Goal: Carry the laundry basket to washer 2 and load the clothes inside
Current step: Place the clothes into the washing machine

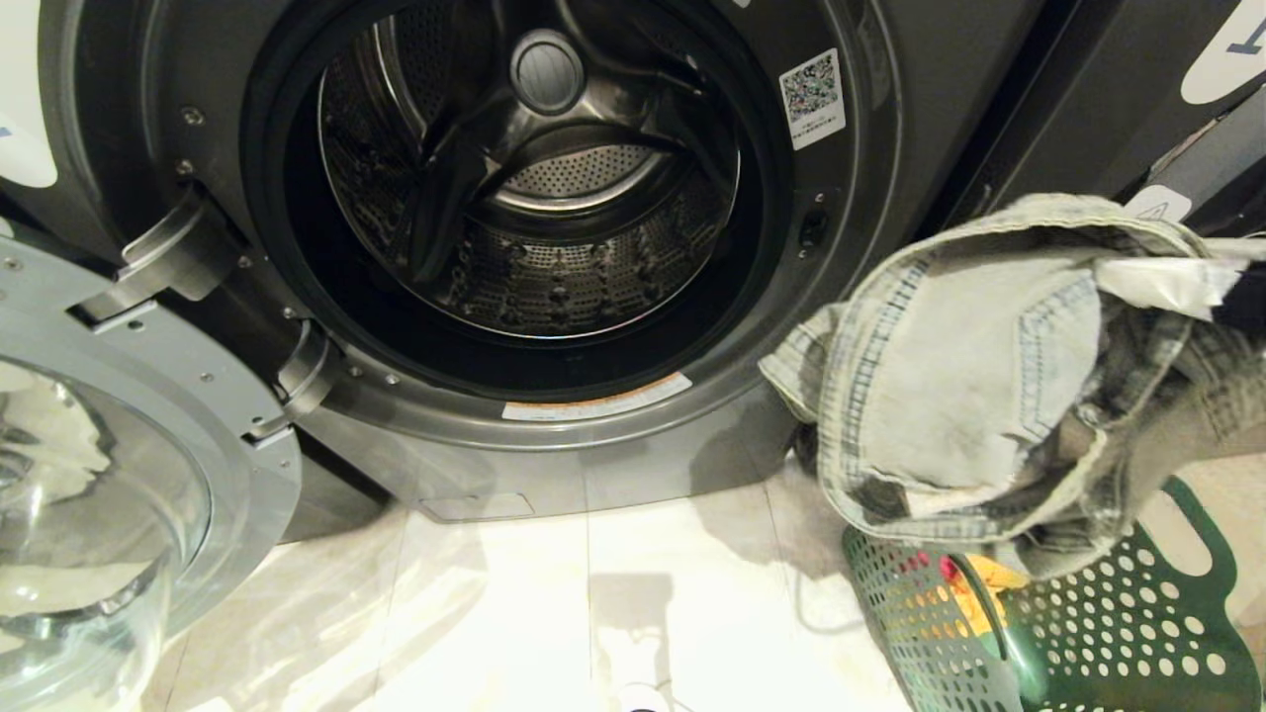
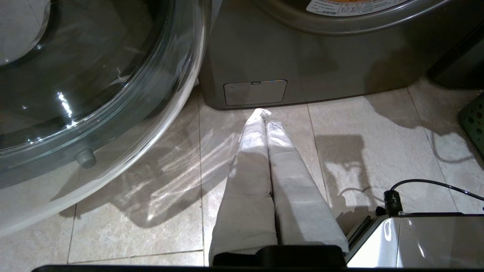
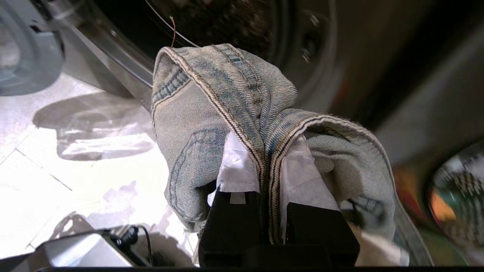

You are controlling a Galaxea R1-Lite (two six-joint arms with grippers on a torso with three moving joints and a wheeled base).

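A dark grey front-load washer (image 1: pixel 870 148) stands right in front of me, its steel drum (image 1: pixel 554 227) bare inside; its number label is cut off from view. The round glass door (image 1: pixel 119 415) hangs open on the left. The dark green laundry basket (image 1: pixel 1108 613) sits on the floor at lower right with colourful clothes (image 1: pixel 974 583) inside. My right gripper (image 3: pixel 266 151) is shut on a fold of a pale blue denim garment (image 1: pixel 969 396), which hangs above the basket, right of the drum opening. My left gripper (image 2: pixel 264 117) is shut and empty, low over the tiles before the washer's base.
The open door's glass bowl (image 2: pixel 94 75) bulges out close to the left arm. A second grey machine (image 1: pixel 1137 79) stands to the right. My own base (image 2: pixel 416 241) and a black cable (image 2: pixel 435 185) lie near the floor tiles (image 1: pixel 554 613).
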